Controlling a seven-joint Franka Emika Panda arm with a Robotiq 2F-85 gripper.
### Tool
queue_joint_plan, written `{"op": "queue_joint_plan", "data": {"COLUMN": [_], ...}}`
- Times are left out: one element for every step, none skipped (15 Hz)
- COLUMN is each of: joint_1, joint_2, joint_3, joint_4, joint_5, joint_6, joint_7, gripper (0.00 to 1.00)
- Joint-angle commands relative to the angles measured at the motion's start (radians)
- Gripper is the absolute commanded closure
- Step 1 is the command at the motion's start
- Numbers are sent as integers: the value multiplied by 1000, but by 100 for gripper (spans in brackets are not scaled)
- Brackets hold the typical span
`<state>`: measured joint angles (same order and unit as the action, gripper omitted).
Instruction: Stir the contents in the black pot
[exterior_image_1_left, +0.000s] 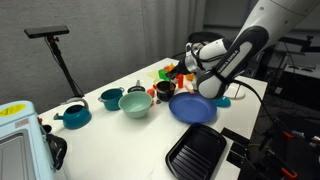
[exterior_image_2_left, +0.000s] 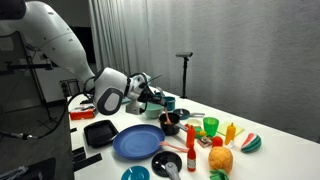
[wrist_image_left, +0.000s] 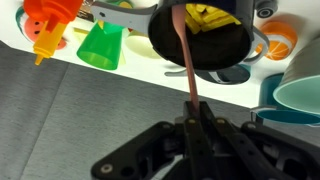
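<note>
In an exterior view a blue plate (exterior_image_1_left: 192, 108) and a ridged grill pan (exterior_image_1_left: 195, 150) lie in front of the black pot (exterior_image_1_left: 165, 90), with a pale bowl (exterior_image_1_left: 135, 104) just beside it. In an exterior view a green cup (exterior_image_2_left: 210, 127) stands near the pot. In the wrist view the gripper (wrist_image_left: 195, 112) has its jaws pinched on a pinkish rod (wrist_image_left: 186, 55) that reaches into the pot, which is round, low and dark, with yellow pieces (wrist_image_left: 210, 15) inside

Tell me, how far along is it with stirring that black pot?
Done: the hand is shut on a reddish stirrer, whose tip is down in the black pot among the yellow contents. In hand: the stirring itself, though stills can't show motion. Left: finish stirring, then lift the stirrer out.
</note>
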<state>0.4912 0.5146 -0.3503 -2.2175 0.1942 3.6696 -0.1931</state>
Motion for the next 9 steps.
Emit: {"op": "queue_joint_plan", "data": {"joint_1": [11, 14, 4, -8, -13, -14, -12, -13, -22], "joint_2": [35, 48, 55, 60, 74, 89, 110, 123, 133], "joint_3": [-14, -15, -3, 12, 28, 38, 47, 60, 82], "joint_4": [45, 61, 74, 87, 111, 134, 165, 190, 213], "joint_5": [15, 15, -4, -31, -53, -68, -89, -116, -156], "joint_6": [2, 0, -10, -21, -37, -56, -79, -101, -121], "joint_7": [-12, -16, -10, -6, 0, 1, -8, -15, -17], "gripper": [98, 98, 98, 98, 98, 98, 98, 98, 98]}}
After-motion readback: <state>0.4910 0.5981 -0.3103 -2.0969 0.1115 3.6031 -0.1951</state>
